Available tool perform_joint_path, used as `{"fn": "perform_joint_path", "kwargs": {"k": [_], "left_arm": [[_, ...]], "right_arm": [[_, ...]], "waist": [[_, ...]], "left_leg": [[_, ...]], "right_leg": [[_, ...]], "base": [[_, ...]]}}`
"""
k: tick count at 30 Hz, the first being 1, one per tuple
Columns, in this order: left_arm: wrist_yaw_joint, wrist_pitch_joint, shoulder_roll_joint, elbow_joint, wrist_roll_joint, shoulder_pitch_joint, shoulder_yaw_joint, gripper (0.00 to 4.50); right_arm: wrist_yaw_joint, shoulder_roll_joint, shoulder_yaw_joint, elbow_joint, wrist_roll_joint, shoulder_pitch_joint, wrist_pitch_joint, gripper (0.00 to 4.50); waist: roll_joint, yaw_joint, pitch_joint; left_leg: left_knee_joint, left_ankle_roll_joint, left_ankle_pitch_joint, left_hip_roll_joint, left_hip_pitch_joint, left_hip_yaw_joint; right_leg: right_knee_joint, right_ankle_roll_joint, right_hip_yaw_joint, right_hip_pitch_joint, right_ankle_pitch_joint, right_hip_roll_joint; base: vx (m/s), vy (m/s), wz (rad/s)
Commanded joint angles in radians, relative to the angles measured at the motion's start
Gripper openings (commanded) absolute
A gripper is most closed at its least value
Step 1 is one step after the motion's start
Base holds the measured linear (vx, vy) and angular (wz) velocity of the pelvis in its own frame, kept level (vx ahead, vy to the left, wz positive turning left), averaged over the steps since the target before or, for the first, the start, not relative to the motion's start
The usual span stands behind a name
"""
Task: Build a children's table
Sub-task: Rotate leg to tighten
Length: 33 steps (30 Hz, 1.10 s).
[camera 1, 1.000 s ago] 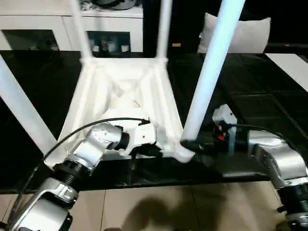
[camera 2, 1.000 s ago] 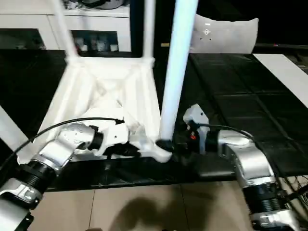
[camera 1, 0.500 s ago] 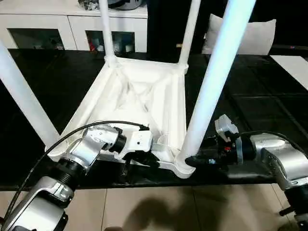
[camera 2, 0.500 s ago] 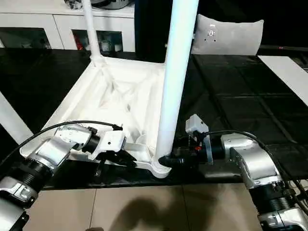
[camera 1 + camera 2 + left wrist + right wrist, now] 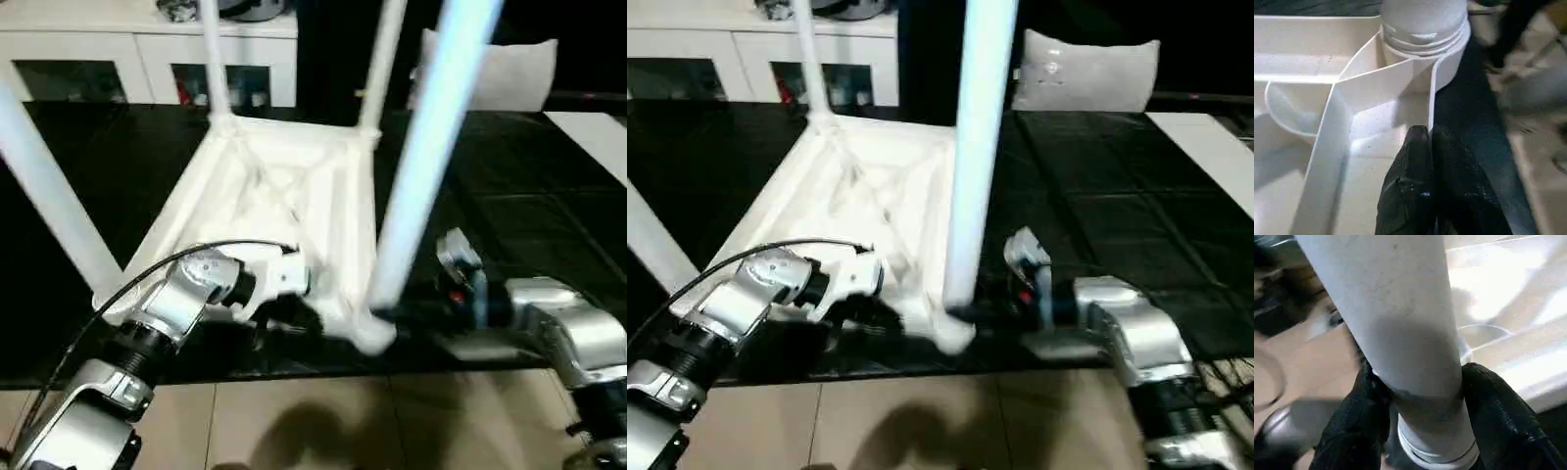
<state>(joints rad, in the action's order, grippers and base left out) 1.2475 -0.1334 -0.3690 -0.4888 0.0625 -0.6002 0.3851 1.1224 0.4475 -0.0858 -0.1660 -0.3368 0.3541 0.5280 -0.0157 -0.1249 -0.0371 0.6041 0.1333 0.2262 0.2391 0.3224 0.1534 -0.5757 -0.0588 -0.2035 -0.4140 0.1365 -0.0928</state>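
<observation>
The children's table lies upside down on the black work table point(image 5: 529, 206), its ribbed tabletop point(image 5: 284, 186) facing up with legs standing in the corner sockets. My left gripper point(image 5: 294, 318) is at the near edge, shut on the tabletop's thin rim point(image 5: 1432, 98) just beside the near right socket point(image 5: 1422, 24). My right gripper point(image 5: 387, 315) reaches in from the right to the base of the near right leg point(image 5: 421, 166). Its black fingers point(image 5: 1498, 406) press that leg point(image 5: 1400, 308) from both sides, just above the socket.
A near left leg point(image 5: 49, 196) and two far legs point(image 5: 214, 59) rise around the tabletop. Behind stands a white cabinet with glass doors point(image 5: 98, 59) and a white cushion point(image 5: 500, 73). The work table's front edge borders tiled floor point(image 5: 323, 421).
My right gripper's fingers have closed in around the base of the near right leg. The head camera has shifted; the left gripper keeps its hold on the rim.
</observation>
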Motion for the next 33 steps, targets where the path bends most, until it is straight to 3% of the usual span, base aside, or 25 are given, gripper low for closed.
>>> {"fn": "perform_joint_path", "kwargs": {"k": [1, 2, 3, 4, 5, 6, 7, 8, 10, 11, 13, 15, 19, 21, 24, 26, 29, 33], "left_arm": [[-0.110, -0.080, 0.092, 0.043, -0.011, -0.020, 0.003, 0.00], [-0.143, -0.113, 0.109, 0.051, -0.012, -0.020, -0.006, 0.00], [-0.169, -0.142, 0.126, 0.060, -0.016, -0.019, -0.015, 0.00], [-0.234, -0.189, 0.165, 0.072, -0.011, -0.018, -0.027, 0.00], [-0.267, -0.212, 0.185, 0.077, -0.007, -0.017, -0.033, 0.00], [-0.296, -0.227, 0.202, 0.077, -0.004, -0.017, -0.040, 0.00], [-0.296, -0.227, 0.202, 0.077, -0.004, -0.017, -0.040, 0.00], [-0.341, -0.234, 0.225, 0.067, 0.000, -0.021, -0.052, 0.00], [-0.404, -0.237, 0.258, 0.053, 0.010, -0.028, -0.069, 0.00], [-0.428, -0.232, 0.270, 0.048, 0.023, -0.030, -0.071, 0.00], [-0.443, -0.225, 0.277, 0.048, 0.036, -0.030, -0.065, 0.00], [-0.440, -0.216, 0.269, 0.056, 0.041, -0.025, -0.057, 0.00], [-0.424, -0.182, 0.234, 0.048, 0.054, -0.021, -0.041, 0.00], [-0.403, -0.153, 0.212, 0.034, 0.056, -0.020, -0.038, 0.00], [-0.363, -0.113, 0.186, 0.024, 0.053, -0.018, -0.033, 0.00], [-0.273, -0.041, 0.134, 0.022, 0.049, -0.011, -0.009, 0.00], [-0.191, 0.006, 0.093, 0.021, 0.039, -0.008, 0.014, 0.00], [-0.055, 0.121, 0.034, 0.003, 0.043, -0.008, 0.069, 0.00]], "right_arm": [[-0.201, -0.085, 0.028, -0.020, 0.018, 0.063, 0.028, 2.01], [-0.269, -0.112, 0.043, -0.034, 0.032, 0.074, 0.034, 2.01], [-0.314, -0.132, 0.051, -0.042, 0.040, 0.081, 0.040, 1.99], [-0.408, -0.176, 0.063, -0.052, 0.068, 0.089, 0.039, 1.98], [-0.460, -0.201, 0.074, -0.057, 0.081, 0.093, 0.045, 1.96], [-0.499, -0.222, 0.083, -0.061, 0.089, 0.097, 0.047, 1.96], [-0.499, -0.222, 0.083, -0.061, 0.089, 0.097, 0.047, 1.96], [-0.546, -0.244, 0.094, -0.068, 0.100, 0.101, 0.035, 1.96], [-0.595, -0.267, 0.094, -0.078, 0.121, 0.101, -0.009, 1.96], [-0.594, -0.278, 0.096, -0.083, 0.116, 0.099, -0.028, 1.96], [-0.589, -0.293, 0.103, -0.082, 0.102, 0.093, -0.038, 2.63], [-0.571, -0.286, 0.101, -0.059, 0.096, 0.080, -0.034, 2.63], [-0.510, -0.253, 0.106, -0.039, 0.084, 0.063, -0.054, 3.07], [-0.462, -0.219, 0.108, -0.039, 0.074, 0.057, -0.070, 3.22], [-0.394, -0.173, 0.099, -0.041, 0.067, 0.051, -0.094, 3.51], [-0.268, -0.096, 0.069, -0.026, 0.066, 0.036, -0.119, 3.73], [-0.181, -0.032, 0.033, -0.024, 0.085, 0.028, -0.138, 3.95], [-0.063, 0.036, -0.008, -0.077, 0.109, 0.048, -0.195, 3.95]], "waist": [[-0.004, 0.007, 0.059], [-0.004, 0.037, 0.061], [0.001, 0.043, 0.063], [0.009, 0.060, 0.066], [0.020, 0.077, 0.066], [0.021, 0.085, 0.068], [0.015, 0.097, 0.068], [0.009, 0.100, 0.068], [0.004, 0.102, 0.068], [0.003, 0.100, 0.070], [0.008, 0.096, 0.072], [0.007, 0.091, 0.076], [0.010, 0.071, 0.082], [0.006, 0.069, 0.082], [0.003, 0.056, 0.077], [0.005, 0.047, 0.071], [0.004, 0.035, 0.068], [0.001, 0.026, 0.069]], "left_leg": [[-0.054, -0.036, 0.147, -0.024, 0.014, 0.022], [-0.045, -0.028, 0.186, -0.026, 0.022, 0.017], [-0.043, -0.034, 0.201, -0.025, 0.016, 0.016], [-0.050, -0.045, 0.211, -0.010, 0.023, 0.008], [-0.064, -0.052, 0.229, 0.019, 0.024, -0.007], [-0.069, -0.054, 0.243, 0.030, 0.027, -0.013], [-0.069, -0.049, 0.247, 0.026, 0.029, -0.013], [-0.058, -0.044, 0.218, -0.002, 0.021, 0.001], [-0.055, -0.054, 0.186, -0.017, 0.021, 0.007], [-0.057, -0.073, 0.148, -0.018, 0.024, 0.008], [-0.059, -0.085, 0.121, -0.013, 0.027, 0.007], [-0.060, -0.094, 0.085, -0.009, 0.030, 0.006], [-0.059, -0.119, -0.012, 0.001, 0.032, 0.003], [-0.057, -0.126, -0.017, -0.001, 0.034, 0.005], [-0.058, -0.129, 0.012, -0.006, 0.031, 0.015], [-0.061, -0.115, 0.070, -0.009, 0.024, 0.017], [-0.062, -0.095, 0.108, -0.010, 0.018, 0.019], [-0.064, -0.092, 0.117, -0.006, 0.013, 0.018]], "right_leg": [[0.115, 0.099, 0.033, 0.066, 0.533, -0.046], [0.131, 0.143, 0.007, 0.072, 0.565, -0.039], [0.139, 0.152, 0.000, 0.073, 0.571, -0.039], [0.139, 0.150, -0.003, 0.087, 0.537, -0.043], [0.134, 0.117, 0.003, 0.097, 0.483, -0.054], [0.123, 0.103, 0.009, 0.103, 0.453, -0.060], [0.114, 0.085, 0.021, 0.101, 0.427, -0.064], [0.125, 0.073, 0.019, 0.090, 0.448, -0.065], [0.127, 0.059, 0.019, 0.085, 0.457, -0.065], [0.121, 0.045, 0.023, 0.084, 0.441, -0.062], [0.115, 0.031, 0.029, 0.086, 0.413, -0.062], [0.103, 0.012, 0.037, 0.088, 0.353, -0.061], [0.071, -0.043, 0.051, 0.089, 0.215, -0.064], [0.065, -0.053, 0.054, 0.091, 0.200, -0.064], [0.073, -0.043, 0.058, 0.085, 0.249, -0.061], [0.088, -0.011, 0.054, 0.081, 0.344, -0.059], [0.097, 0.021, 0.053, 0.076, 0.410, -0.056], [0.097, 0.023, 0.059, 0.072, 0.421, -0.057]], "base": [[0.000, 0.000, 0.00], [0.000, 0.000, 0.00], [0.000, 0.000, 0.00], [0.000, 0.000, 0.00], [0.000, 0.000, 0.00], [0.000, 0.000, 0.00], [0.000, 0.000, 0.00], [0.000, 0.000, 0.00], [0.000, 0.000, 0.00], [0.000, 0.000, 0.00], [0.000, 0.000, 0.00], [0.000, 0.000, 0.00], [0.000, 0.000, 0.00], [0.000, 0.000, 0.00], [0.000, 0.000, 0.00], [0.000, 0.000, 0.00], [0.000, 0.000, 0.00], [0.000, 0.000, 0.00]]}}
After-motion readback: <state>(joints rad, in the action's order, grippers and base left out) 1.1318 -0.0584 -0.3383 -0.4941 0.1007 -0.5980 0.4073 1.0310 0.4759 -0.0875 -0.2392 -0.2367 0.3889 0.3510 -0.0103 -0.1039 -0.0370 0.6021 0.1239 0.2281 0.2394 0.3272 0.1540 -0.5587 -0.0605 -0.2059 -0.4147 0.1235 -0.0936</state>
